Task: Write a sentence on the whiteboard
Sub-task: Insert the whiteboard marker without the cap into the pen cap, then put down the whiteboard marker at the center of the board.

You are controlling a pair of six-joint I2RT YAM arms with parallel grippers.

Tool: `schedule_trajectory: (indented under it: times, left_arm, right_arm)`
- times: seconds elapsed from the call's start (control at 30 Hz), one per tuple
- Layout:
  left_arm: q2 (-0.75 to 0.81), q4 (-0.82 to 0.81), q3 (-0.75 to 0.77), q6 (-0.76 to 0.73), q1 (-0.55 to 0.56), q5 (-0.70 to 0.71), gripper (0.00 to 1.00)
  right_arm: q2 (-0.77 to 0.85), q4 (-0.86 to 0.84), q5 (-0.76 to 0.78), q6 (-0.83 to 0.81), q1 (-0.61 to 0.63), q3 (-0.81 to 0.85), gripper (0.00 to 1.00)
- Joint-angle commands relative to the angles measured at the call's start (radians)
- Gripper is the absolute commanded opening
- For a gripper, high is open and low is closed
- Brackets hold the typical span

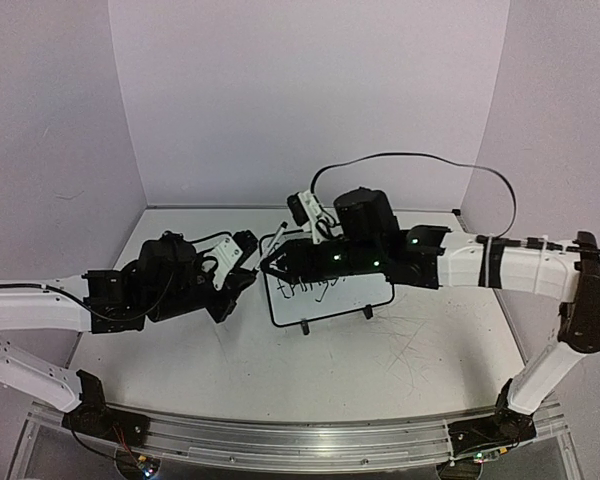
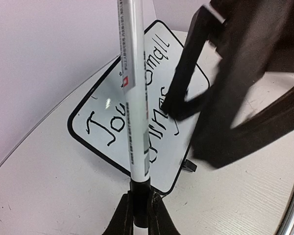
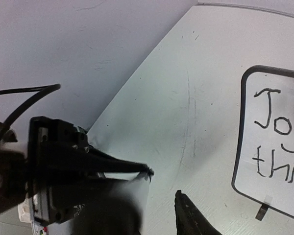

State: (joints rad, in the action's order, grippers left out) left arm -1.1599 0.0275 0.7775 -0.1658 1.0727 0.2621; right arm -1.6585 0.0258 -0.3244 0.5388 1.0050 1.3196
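Light soft, even, fairly bright; lilac cast on walls (image 1: 310, 90). Faint shadows on tabletop (image 1: 380, 370). Small glare spot on whiteboard (image 2: 102, 105). Right arm (image 2: 245, 88) smeared, dark. Right wrist's own fingers (image 3: 191, 220) out of focus.

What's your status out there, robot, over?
Left gripper shut on marker, beside whiteboard. Right gripper open, above the board. Sentence in two lines, partly hidden under that gripper.

The small black-framed rectangular whiteboard (image 2: 161, 166) carries black handwritten marker lettering (image 2: 100, 128). The right wrist view shows "Joy" above "thi", cut off at the edge; the left wrist view shows "small". Print on the white marker pen (image 2: 134, 98) is too fine to read.
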Motion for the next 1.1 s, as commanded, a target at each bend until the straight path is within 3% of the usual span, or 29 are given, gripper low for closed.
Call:
schedule_trajectory:
  times: [0.0, 0.03, 0.1, 0.2, 0.33, 0.47, 0.83, 1.07]
  left_arm:
    - [0.035, -0.035, -0.038, 0.132, -0.005, 0.010, 0.00]
    - [0.037, -0.034, -0.048, 0.161, -0.005, 0.020, 0.00]
    - [0.041, -0.014, -0.065, 0.239, -0.009, 0.056, 0.00]
    - [0.042, 0.053, -0.082, 0.428, -0.026, 0.142, 0.00]
    - [0.072, 0.235, -0.133, 0.825, -0.046, 0.295, 0.00]
    - [0.062, 0.324, -0.213, 1.018, -0.092, 0.244, 0.00]
    - [-0.216, 0.296, -0.209, 0.990, -0.161, 0.181, 0.00]
    - [-0.321, 0.236, -0.209, 0.988, -0.163, 0.123, 0.06]
  right_arm:
    - [0.197, 0.010, 0.057, -0.144, -0.007, -0.017, 0.75]
    - [0.233, 0.010, 0.071, -0.168, -0.007, -0.022, 0.83]
    - [0.309, 0.010, 0.114, -0.209, -0.008, -0.043, 0.90]
    - [0.420, 0.010, 0.229, -0.268, -0.008, -0.105, 0.92]
    - [0.530, 0.026, 0.391, -0.337, -0.009, -0.172, 0.93]
    - [0.600, 0.052, 0.494, -0.385, -0.009, -0.197, 0.94]
    - [0.680, 0.090, 0.604, -0.433, -0.008, -0.218, 0.96]
    - [0.702, 0.097, 0.616, -0.427, -0.008, -0.235, 0.96]
